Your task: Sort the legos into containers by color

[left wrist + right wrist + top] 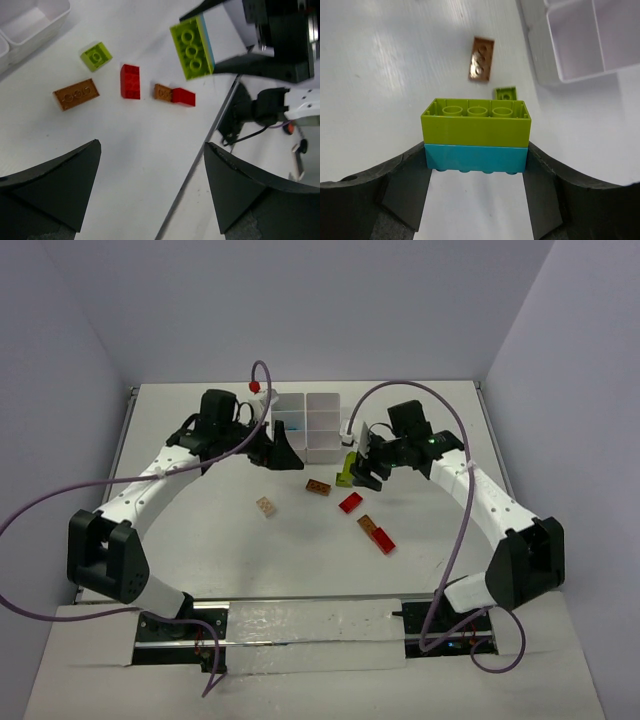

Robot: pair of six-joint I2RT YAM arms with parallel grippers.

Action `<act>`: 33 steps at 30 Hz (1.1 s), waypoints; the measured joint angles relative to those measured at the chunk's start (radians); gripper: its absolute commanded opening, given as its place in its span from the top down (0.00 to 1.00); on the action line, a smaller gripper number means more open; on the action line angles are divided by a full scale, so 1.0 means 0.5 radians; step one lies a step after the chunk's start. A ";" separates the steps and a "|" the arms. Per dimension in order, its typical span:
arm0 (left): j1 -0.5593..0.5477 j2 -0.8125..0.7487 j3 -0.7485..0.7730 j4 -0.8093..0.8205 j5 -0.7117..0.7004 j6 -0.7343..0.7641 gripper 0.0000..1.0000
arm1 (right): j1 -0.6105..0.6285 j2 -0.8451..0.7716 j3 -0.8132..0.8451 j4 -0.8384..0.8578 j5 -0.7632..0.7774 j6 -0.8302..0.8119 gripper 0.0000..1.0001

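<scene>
My right gripper (pixel 356 472) (pixel 476 152) is shut on a two-layer brick, lime joined to cyan (pixel 476 135) (pixel 192 47), held above the table just right of the white six-compartment tray (pixel 322 453). My left gripper (pixel 282 455) (pixel 150 185) is open and empty, next to the tray's front left corner. On the table lie an orange-brown brick (pixel 319 487) (pixel 481 59) (pixel 76 94), a small lime brick (pixel 505 93) (pixel 96 56), a red brick (pixel 350 503) (pixel 130 81), a tan brick (pixel 266 506), and an orange-brown brick touching a red one (pixel 376 533) (pixel 174 95).
The tray's compartments seen in the right wrist view (pixel 580 45) and left wrist view (pixel 30 25) hold nothing. The loose bricks cluster in front of the tray between the two arms. Purple cables arc above both arms. The table's front edge (pixel 220 120) shows in the left wrist view.
</scene>
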 measured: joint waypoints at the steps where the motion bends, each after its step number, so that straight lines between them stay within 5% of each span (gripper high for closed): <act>1: 0.000 0.000 0.010 0.027 0.005 -0.063 0.11 | 0.049 -0.028 0.000 0.027 0.019 0.063 0.67; 13: -0.171 0.158 0.218 0.040 -0.043 -0.232 0.18 | 0.427 -0.067 0.000 0.135 0.262 0.425 0.69; 33: -0.263 0.341 0.247 0.022 0.077 -0.348 0.31 | 0.541 -0.067 0.026 0.135 0.359 0.501 0.71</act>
